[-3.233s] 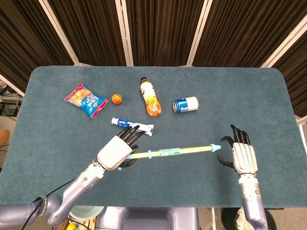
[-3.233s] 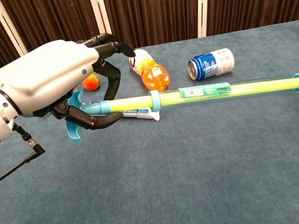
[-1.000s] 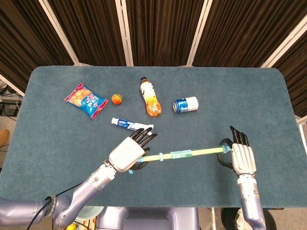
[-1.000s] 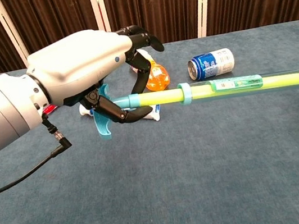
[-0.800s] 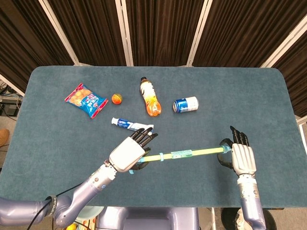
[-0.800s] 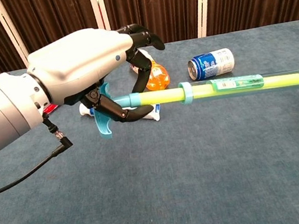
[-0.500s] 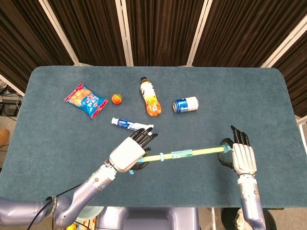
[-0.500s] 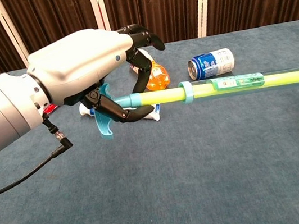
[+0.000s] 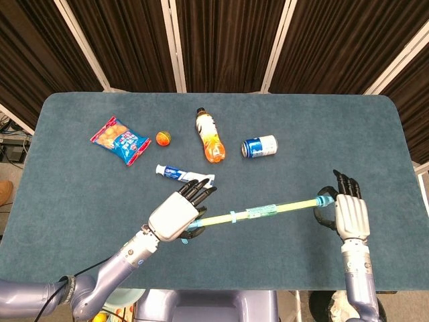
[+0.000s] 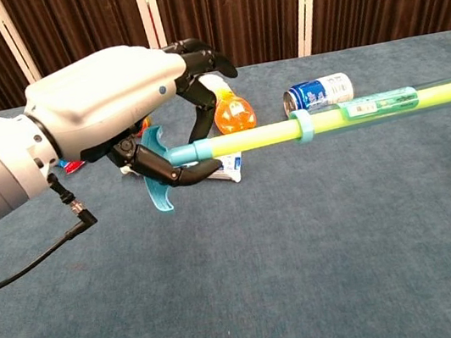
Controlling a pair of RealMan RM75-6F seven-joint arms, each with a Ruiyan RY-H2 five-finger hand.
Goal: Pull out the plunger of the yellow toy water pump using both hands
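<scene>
The long yellow toy water pump with a clear barrel and teal fittings [image 9: 258, 213] is held off the blue-green carpeted table [image 9: 80, 194], spanning the lower middle of the head view from lower left to right and rising slightly toward the right.

The left hand [image 9: 175, 215], white-backed with dark fingers, grips the teal T-shaped plunger handle [image 10: 157, 173]. In the chest view, at centre left, its fingers hook around the shaft just inside the crossbar. A stretch of bare yellow plunger rod [image 10: 247, 140] shows between the handle and the teal collar of the barrel [image 10: 305, 125], so the plunger appears partly drawn out.

The right hand [image 9: 350, 216], at the lower right of the head view, is against the teal far end of the pump, with its dark fingers pointing up. Whether it clasps the tip or only rests beside it cannot be told, because the palm side is hidden and the chest view cuts it off.

Risks, as judged from this position:
- If the right hand's hold is loose, pulling could slide the whole pump leftward instead of extending the plunger.
- The hooked left fingers could slip off the narrow crossbar under load.
- A pull off the pump's axis could bend or bind the thin rod.
- A dropped end could strike the white toothpaste tube [image 9: 185, 175] just behind the left hand.
</scene>
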